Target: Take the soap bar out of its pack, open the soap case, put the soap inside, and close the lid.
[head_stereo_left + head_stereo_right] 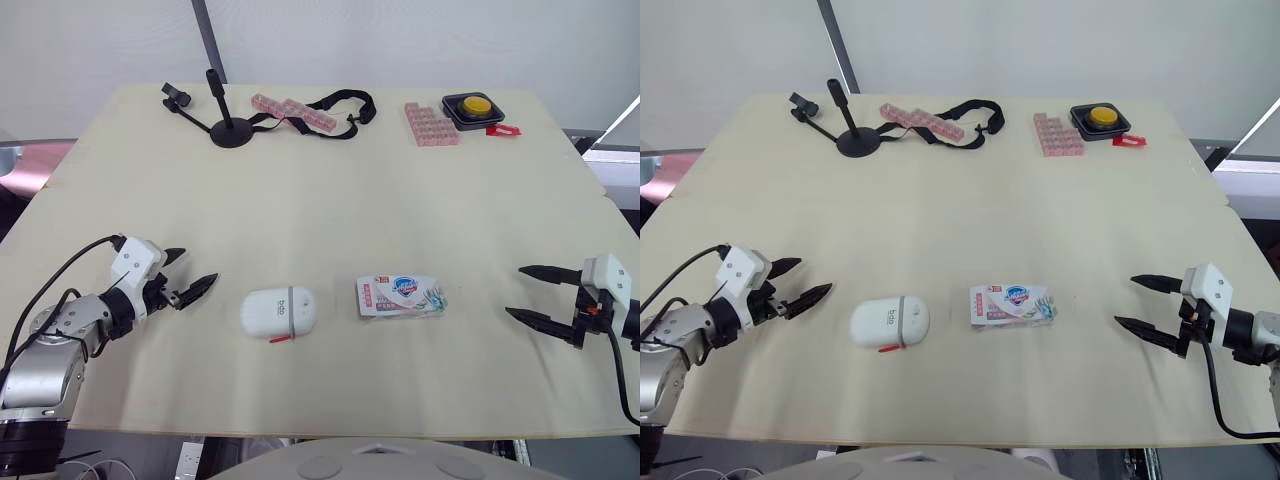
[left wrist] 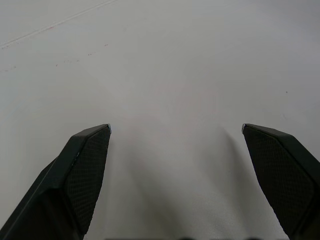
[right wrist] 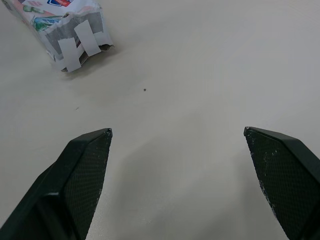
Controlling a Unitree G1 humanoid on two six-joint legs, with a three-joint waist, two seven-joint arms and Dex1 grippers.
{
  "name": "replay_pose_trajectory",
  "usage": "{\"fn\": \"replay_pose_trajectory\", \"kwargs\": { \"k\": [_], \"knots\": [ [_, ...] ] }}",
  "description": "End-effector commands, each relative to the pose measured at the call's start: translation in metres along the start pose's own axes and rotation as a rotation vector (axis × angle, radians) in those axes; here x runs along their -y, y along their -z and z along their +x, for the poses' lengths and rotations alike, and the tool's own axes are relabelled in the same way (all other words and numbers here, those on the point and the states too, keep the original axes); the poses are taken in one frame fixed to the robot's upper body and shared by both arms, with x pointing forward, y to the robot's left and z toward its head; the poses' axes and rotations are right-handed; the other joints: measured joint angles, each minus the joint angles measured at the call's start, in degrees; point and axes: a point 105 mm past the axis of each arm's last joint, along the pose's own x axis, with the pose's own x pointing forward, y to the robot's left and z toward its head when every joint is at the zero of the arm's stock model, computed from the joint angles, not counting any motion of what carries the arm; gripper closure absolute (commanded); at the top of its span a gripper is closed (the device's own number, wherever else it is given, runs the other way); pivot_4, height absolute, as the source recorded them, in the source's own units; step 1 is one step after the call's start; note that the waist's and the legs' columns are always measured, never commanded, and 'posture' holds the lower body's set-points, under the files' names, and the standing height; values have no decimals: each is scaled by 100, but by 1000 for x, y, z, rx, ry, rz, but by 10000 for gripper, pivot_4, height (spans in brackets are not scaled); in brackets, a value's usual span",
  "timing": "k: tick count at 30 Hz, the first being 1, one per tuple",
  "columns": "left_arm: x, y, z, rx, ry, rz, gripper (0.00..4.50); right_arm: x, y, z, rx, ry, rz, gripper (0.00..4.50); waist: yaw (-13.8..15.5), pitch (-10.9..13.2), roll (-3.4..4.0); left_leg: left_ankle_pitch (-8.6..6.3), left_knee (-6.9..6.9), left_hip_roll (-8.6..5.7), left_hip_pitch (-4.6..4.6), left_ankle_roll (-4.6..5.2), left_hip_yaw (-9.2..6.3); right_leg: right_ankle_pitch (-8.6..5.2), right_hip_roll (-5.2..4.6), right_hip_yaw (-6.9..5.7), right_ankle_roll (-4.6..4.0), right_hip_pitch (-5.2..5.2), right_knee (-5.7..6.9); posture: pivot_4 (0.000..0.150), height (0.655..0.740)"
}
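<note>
The soap pack [image 1: 400, 296], a white and pink printed carton, lies flat near the table's front middle; its end flap shows in the right wrist view [image 3: 70, 25]. Left of it lies the white oval soap case [image 1: 278, 312], lid closed, with a red tab at its front. My left gripper [image 1: 190, 274] is open and empty, a short way left of the case, fingers [image 2: 85, 165] over bare table. My right gripper [image 1: 525, 292] is open and empty, well to the right of the pack, pointing toward it.
At the table's [image 1: 320, 200] far side stand a black phone stand [image 1: 222, 120], pink pill strips [image 1: 295, 112] with a black strap [image 1: 345, 105], a pink block tray [image 1: 430, 124] and a black box with a yellow button [image 1: 474, 107].
</note>
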Motion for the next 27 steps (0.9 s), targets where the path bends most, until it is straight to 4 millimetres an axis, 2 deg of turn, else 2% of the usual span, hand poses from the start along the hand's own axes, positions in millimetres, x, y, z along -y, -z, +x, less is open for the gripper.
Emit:
{"fn": "replay_pose_trajectory", "kwargs": {
  "k": [1, 7, 12, 15, 23, 25, 27],
  "knots": [
    [-4, -12, -1, 37, -13, 28, 243, 7, -9, -8, 22, 33, -30, 0, 1, 0, 0, 0, 0, 0, 0, 0, 0, 0, 0, 0, 0, 0, 0, 1500, 7400],
    [-1, -22, 0, 110, -9, 8, 243, 6, -11, -4, 49, 30, -14, 0, 0, 0, 0, 0, 0, -1, 0, 0, 0, 0, 0, 0, 0, 0, 0, 1500, 7400],
    [0, -32, -1, 196, 8, 7, 243, 6, -23, 0, 118, 3, -21, 0, 6, 0, 0, 0, 0, 0, 0, 0, 0, 0, 0, 0, 0, 0, 1, 1500, 7400],
    [-2, -32, 1, 204, 12, 13, 243, 13, -32, -1, 180, 44, -1, 0, 14, 0, 0, 1, 1, 0, -1, 1, 0, 0, 0, 0, 0, 0, 3, 1500, 7400],
    [-6, -31, 5, 186, 32, 47, 243, 7, -30, -2, 136, -1, -35, 0, 28, 0, 0, 1, 2, 0, -3, 2, 0, 0, 0, -3, 0, -1, 3, 1500, 7400],
    [-3, -40, 6, 197, 72, 72, 243, -1, -31, -2, 81, -77, -103, 0, 31, 0, 0, 1, 2, 0, -3, 2, 0, 0, 0, -3, 0, -1, 3, 1500, 7400],
    [6, -54, 7, 219, 144, 103, 243, -5, -40, 0, 58, -138, -150, 0, 30, 0, 0, 1, 2, 0, -2, 2, 0, 0, -1, -3, 0, -1, 4, 1500, 7400]
  ]
}}
